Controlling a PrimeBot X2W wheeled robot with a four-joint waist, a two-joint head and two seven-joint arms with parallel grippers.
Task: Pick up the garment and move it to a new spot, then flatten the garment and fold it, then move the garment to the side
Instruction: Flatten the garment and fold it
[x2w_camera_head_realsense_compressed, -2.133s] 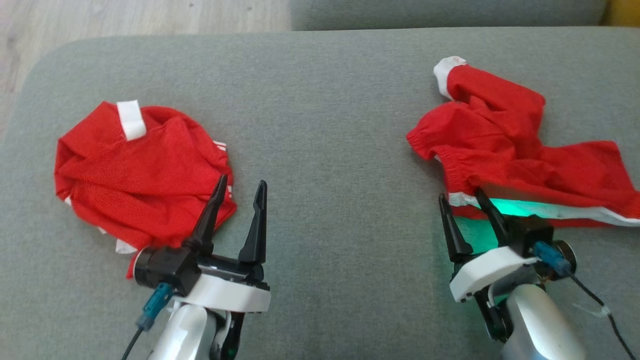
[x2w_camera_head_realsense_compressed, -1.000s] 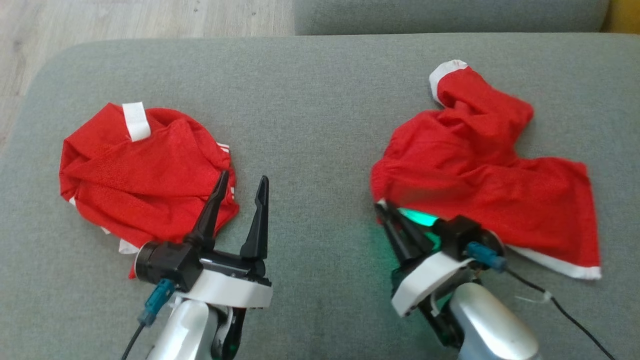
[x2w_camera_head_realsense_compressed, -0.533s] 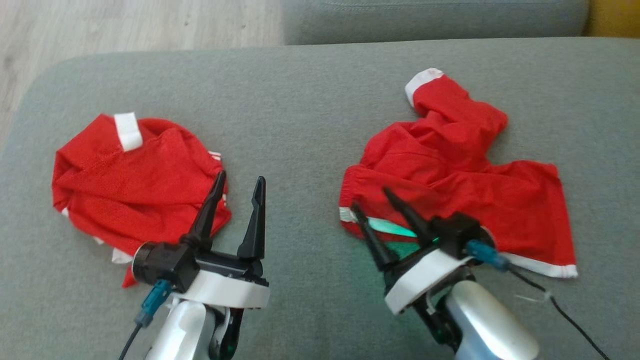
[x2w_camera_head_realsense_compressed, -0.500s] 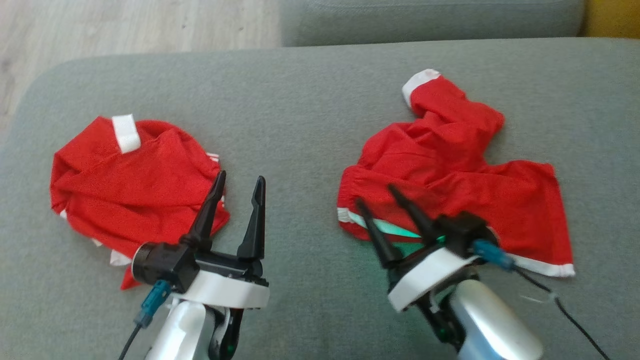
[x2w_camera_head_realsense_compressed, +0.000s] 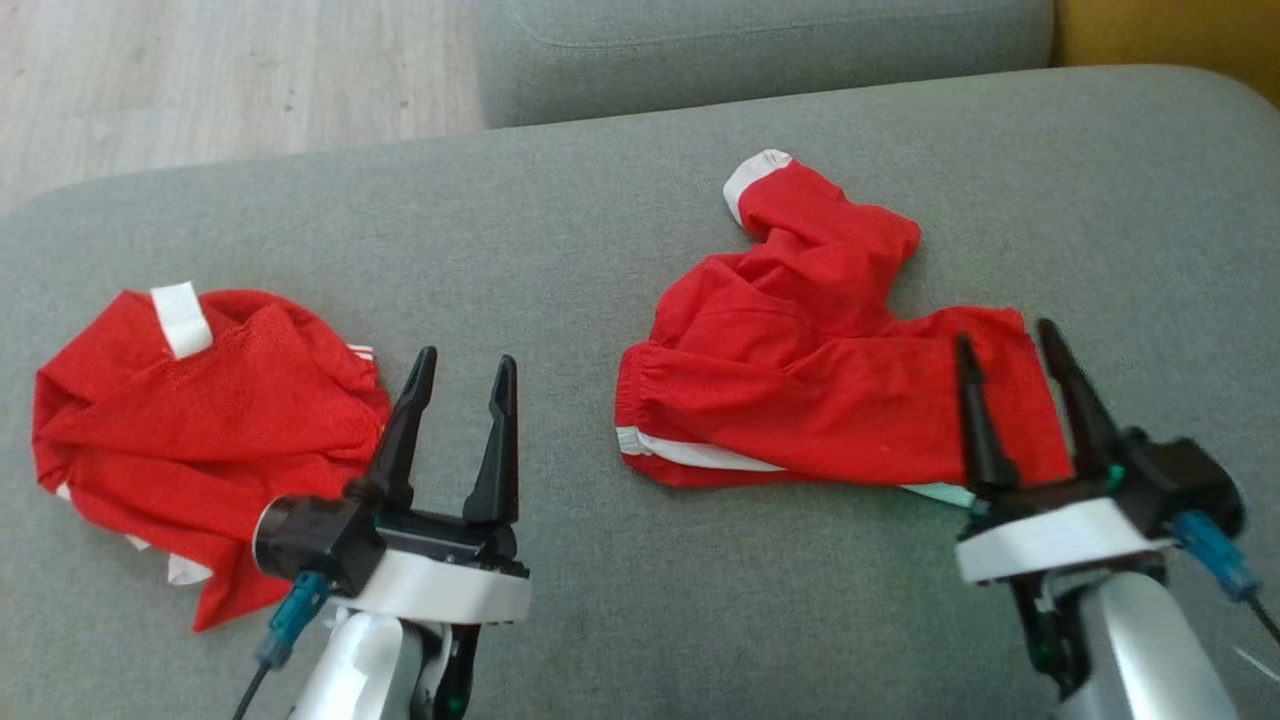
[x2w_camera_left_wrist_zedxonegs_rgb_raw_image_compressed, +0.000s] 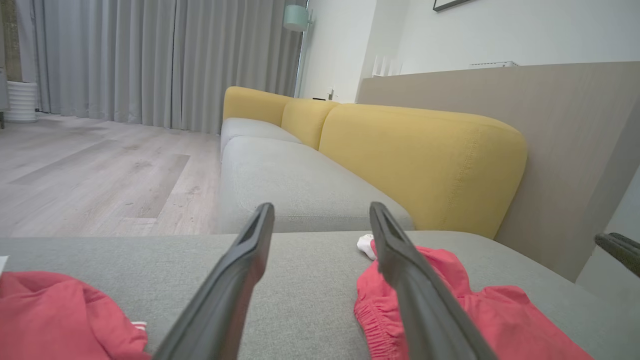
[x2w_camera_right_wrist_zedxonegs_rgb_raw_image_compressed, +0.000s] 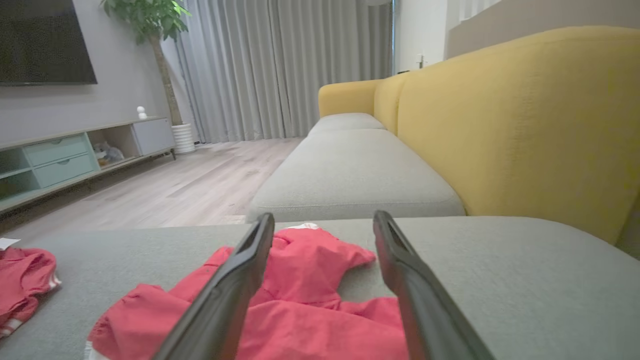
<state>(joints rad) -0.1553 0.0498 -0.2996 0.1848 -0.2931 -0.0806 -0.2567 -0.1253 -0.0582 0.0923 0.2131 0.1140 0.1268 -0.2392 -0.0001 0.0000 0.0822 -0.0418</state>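
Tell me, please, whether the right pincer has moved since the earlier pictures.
Yes. The right pincer, now open, has gone to the robot's right along the red shorts, from their waistband end to their other end.

A broad bare strip of the grey cushion (x2w_camera_head_realsense_compressed: 560, 300) runs between the crumpled red garment (x2w_camera_head_realsense_compressed: 200, 420) at the left and the red shorts (x2w_camera_head_realsense_compressed: 800, 390) at the right. The left gripper (x2w_camera_head_realsense_compressed: 466, 356), fingers spread, points up this strip, with the crumpled garment just beside its left finger. Bare cushion also lies beyond both garments up to the far edge, and to the right of the shorts. The right gripper (x2w_camera_head_realsense_compressed: 1005, 333), fingers spread, has the shorts' right leg directly ahead. Past the far edge stand a grey sofa seat (x2w_camera_head_realsense_compressed: 760, 40) and a yellow backrest (x2w_camera_right_wrist_zedxonegs_rgb_raw_image_compressed: 500, 125); wood floor (x2w_camera_head_realsense_compressed: 200, 80) lies at the far left.
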